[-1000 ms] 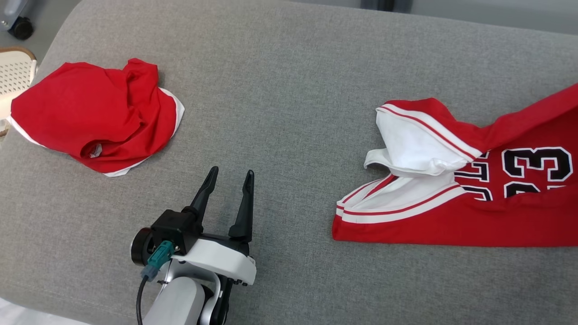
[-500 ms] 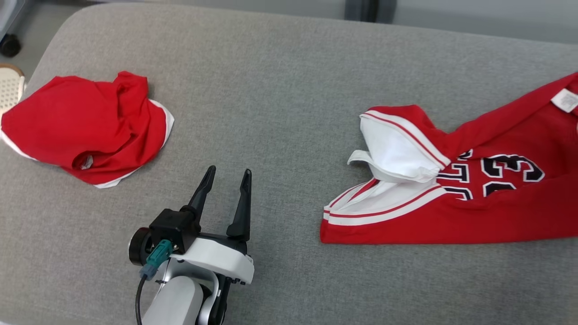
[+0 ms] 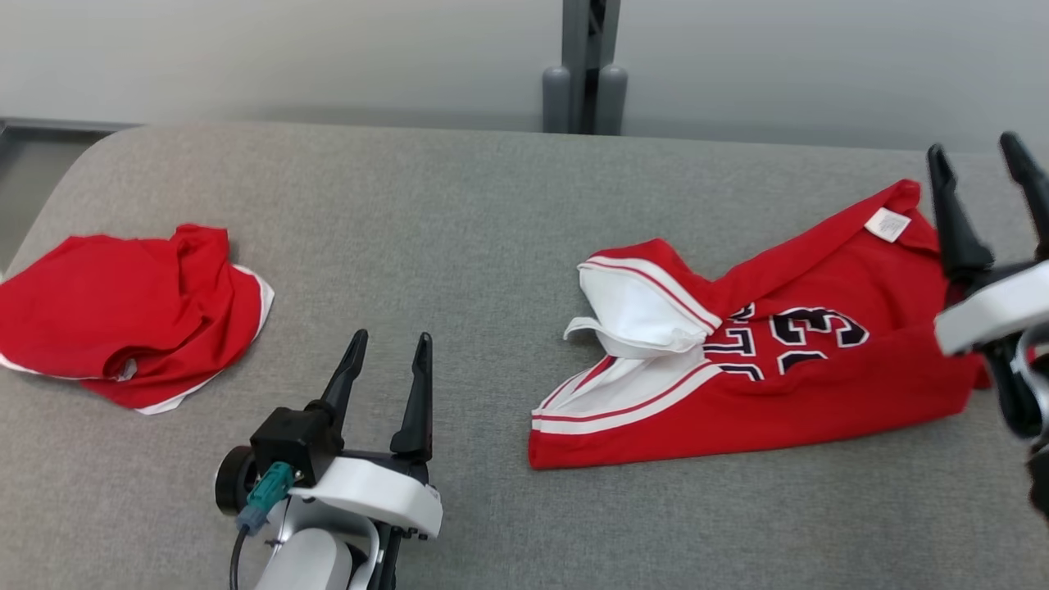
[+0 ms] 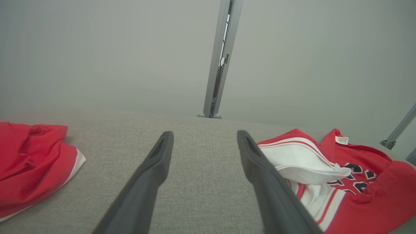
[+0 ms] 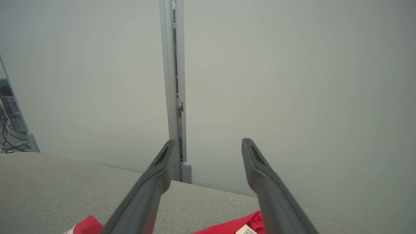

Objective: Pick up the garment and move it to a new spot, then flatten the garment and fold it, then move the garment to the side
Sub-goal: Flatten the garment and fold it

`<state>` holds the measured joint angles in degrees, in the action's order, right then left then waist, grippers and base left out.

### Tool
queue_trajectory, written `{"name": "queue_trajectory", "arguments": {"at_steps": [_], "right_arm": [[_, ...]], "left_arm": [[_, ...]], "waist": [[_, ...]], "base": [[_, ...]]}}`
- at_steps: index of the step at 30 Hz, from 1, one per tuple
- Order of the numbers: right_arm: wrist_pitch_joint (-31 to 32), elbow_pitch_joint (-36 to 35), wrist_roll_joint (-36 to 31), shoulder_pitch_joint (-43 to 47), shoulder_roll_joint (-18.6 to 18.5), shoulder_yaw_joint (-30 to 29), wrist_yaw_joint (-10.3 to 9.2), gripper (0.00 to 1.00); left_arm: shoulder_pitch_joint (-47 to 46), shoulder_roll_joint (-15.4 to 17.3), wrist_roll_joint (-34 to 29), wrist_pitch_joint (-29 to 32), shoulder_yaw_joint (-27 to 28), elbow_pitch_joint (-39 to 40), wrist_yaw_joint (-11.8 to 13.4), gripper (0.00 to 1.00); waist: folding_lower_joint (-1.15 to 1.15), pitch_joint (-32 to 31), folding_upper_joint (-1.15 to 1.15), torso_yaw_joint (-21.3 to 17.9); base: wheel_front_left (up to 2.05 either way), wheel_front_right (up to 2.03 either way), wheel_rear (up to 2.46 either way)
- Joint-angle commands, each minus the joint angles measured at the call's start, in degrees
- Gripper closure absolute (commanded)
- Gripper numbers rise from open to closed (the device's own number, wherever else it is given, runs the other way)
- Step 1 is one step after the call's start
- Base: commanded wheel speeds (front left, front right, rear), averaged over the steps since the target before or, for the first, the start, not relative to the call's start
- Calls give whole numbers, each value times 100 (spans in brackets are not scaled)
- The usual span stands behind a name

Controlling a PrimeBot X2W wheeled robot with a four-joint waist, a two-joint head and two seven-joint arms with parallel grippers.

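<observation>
Head camera has tilted up, bringing the right gripper [image 3: 974, 146] into sight beside the garment [image 3: 819, 393], jaws wide and empty; the left gripper [image 3: 392, 336] is wide too. Garment lies rumpled on the desk [image 3: 459, 213]: flattening likely next.

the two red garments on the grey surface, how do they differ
The left garment is bunched into a plain heap; the jersey lies spread out, showing dark numerals. The jersey bares a broad white lining; the left garment only a thin white edge. Both are red.
</observation>
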<state>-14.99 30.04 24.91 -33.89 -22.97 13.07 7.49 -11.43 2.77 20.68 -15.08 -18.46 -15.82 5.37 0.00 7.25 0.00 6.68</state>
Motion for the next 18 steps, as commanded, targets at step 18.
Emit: {"name": "queue_trajectory", "arguments": {"at_steps": [18], "right_arm": [[-32, -1680, -1210, 2346, 1077, -456, 1, 0]], "left_arm": [[545, 23, -11, -9, 366, 5, 54, 0]], "waist": [[0, -517, 0, -262]], "base": [[0, 0, 0]]}}
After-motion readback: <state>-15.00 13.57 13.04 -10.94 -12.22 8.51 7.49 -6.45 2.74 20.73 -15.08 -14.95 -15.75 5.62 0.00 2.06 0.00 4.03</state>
